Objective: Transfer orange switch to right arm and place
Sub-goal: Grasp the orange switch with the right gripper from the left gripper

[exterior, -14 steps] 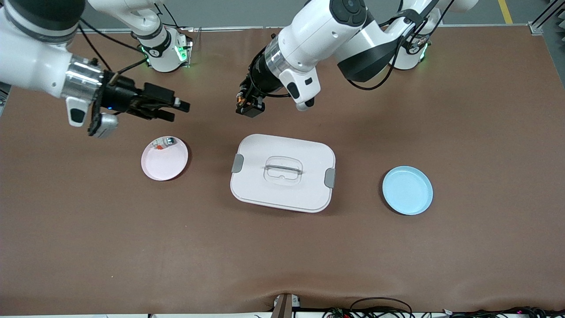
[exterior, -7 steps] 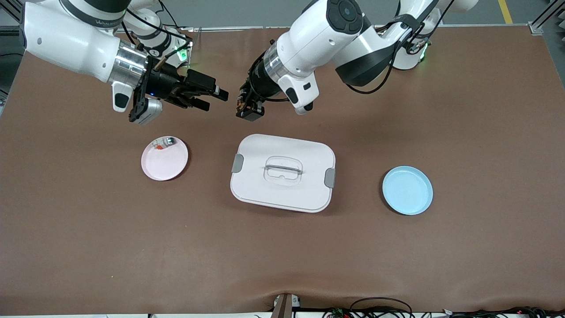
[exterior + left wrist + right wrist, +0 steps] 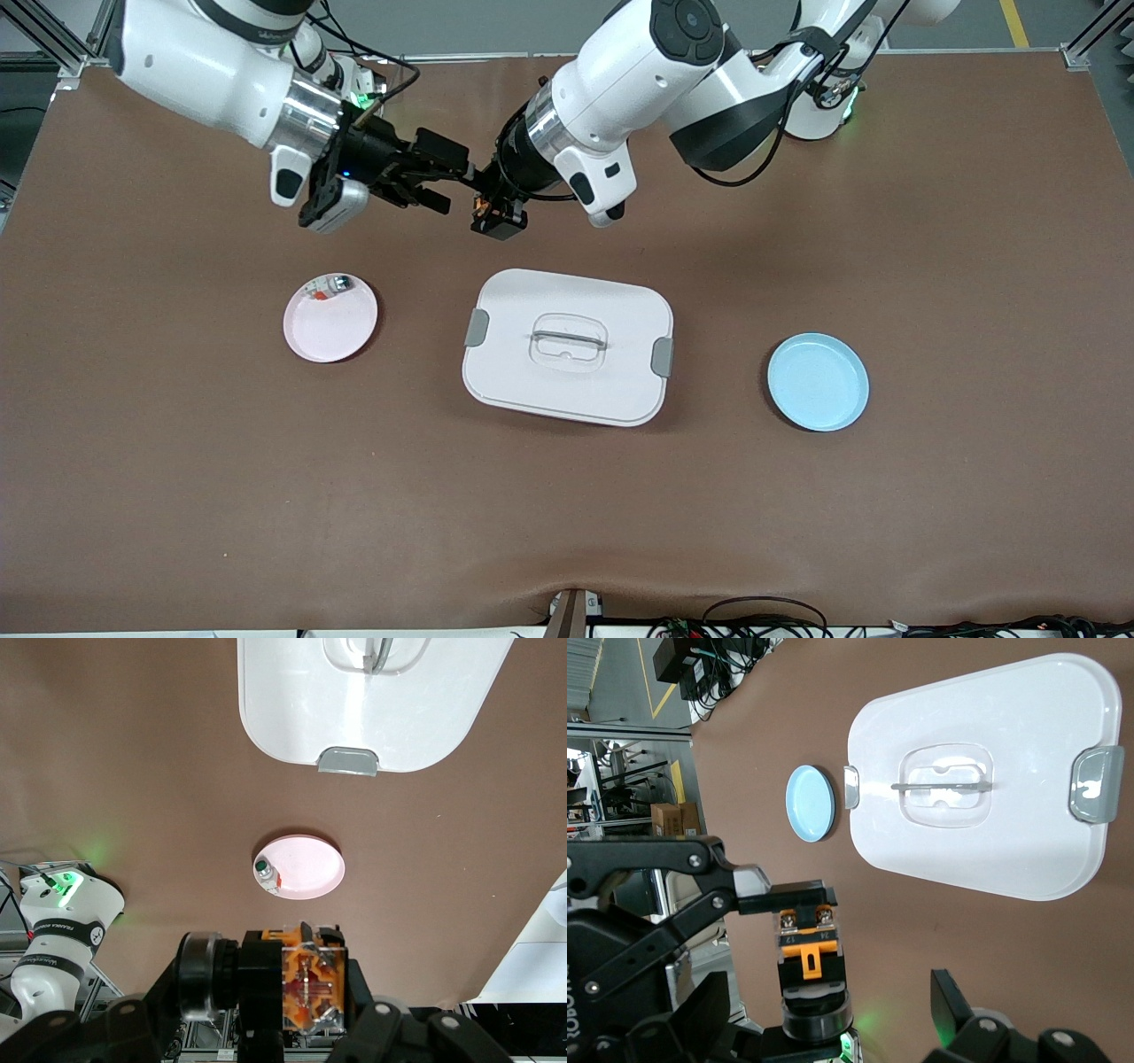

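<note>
From the front camera, the left gripper [image 3: 493, 213] hangs over bare table between the robots' bases and the white lidded box [image 3: 567, 346], jaws pinching the orange switch [image 3: 485, 209]. The right gripper [image 3: 450, 182] has its fingers spread wide just beside it, bracketing that switch but not visibly touching. The pink plate [image 3: 330, 317], carrying a small whitish part [image 3: 330, 287], lies toward the right arm's end of the table; the blue plate [image 3: 818, 382] toward the left arm's.

In the left wrist view, the switch [image 3: 311, 988] shows its orange face between the clamped fingers, its dark cylinder [image 3: 202, 976] sticking out sideways.

In the right wrist view, the switch [image 3: 810, 958] sits between the open fingers [image 3: 766, 888].

It looks light, rigid and smooth-sided (easy to twist out), so the blocky body's flat faces seem the best hold.
</note>
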`<state>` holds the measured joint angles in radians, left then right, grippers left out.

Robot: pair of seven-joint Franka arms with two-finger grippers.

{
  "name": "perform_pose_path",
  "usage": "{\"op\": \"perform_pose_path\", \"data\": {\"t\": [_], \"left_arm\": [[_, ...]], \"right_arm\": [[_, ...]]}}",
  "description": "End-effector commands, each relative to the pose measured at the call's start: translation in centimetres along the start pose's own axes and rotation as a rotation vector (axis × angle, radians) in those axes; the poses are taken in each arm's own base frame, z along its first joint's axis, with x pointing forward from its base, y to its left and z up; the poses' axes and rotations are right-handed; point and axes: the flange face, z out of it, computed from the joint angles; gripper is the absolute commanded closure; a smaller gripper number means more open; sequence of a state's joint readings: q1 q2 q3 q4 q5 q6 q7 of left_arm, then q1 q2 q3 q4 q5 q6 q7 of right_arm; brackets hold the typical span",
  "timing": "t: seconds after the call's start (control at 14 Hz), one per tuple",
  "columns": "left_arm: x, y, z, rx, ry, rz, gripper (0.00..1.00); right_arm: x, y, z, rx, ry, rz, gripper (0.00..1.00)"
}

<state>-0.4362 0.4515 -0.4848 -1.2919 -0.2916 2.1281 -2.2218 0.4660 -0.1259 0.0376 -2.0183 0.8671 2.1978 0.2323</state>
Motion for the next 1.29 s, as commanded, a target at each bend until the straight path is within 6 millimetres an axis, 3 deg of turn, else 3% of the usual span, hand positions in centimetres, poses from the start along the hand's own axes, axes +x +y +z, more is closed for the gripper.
{"op": "perform_pose_path", "data": {"t": [0.0, 0.36, 0.43, 0.57, 1.07, 1.22], "left_arm": [[-0.5, 0.1, -0.1, -0.011, -0.007, -0.003, 1.0], [-0.5, 0.1, 0.0, -0.011, -0.005, -0.001, 1.0], [-0.5, 0.1, -0.1, -0.012, -0.006, 0.0, 1.0], [-0.5, 0.1, -0.1, -0.012, -0.006, 0.0, 1.0], [-0.5, 0.1, -0.2, -0.013, -0.005, 0.001, 1.0], [-0.5, 0.1, -0.2, -0.013, -0.005, 0.001, 1.0]], "right_arm": [[-0.5, 0.2, -0.5, 0.018, 0.006, 0.018, 0.0], [-1.2, -0.7, 0.8, 0.023, 0.028, -0.005, 0.0], [-1.3, -0.8, 1.2, 0.021, 0.026, -0.006, 0.08], [-1.3, -0.8, 1.3, 0.021, 0.031, -0.007, 0.14], [-1.3, -0.8, 1.7, 0.012, 0.03, -0.026, 0.65], [-1.4, -0.8, 1.8, 0.009, 0.029, -0.032, 1.0]]}}
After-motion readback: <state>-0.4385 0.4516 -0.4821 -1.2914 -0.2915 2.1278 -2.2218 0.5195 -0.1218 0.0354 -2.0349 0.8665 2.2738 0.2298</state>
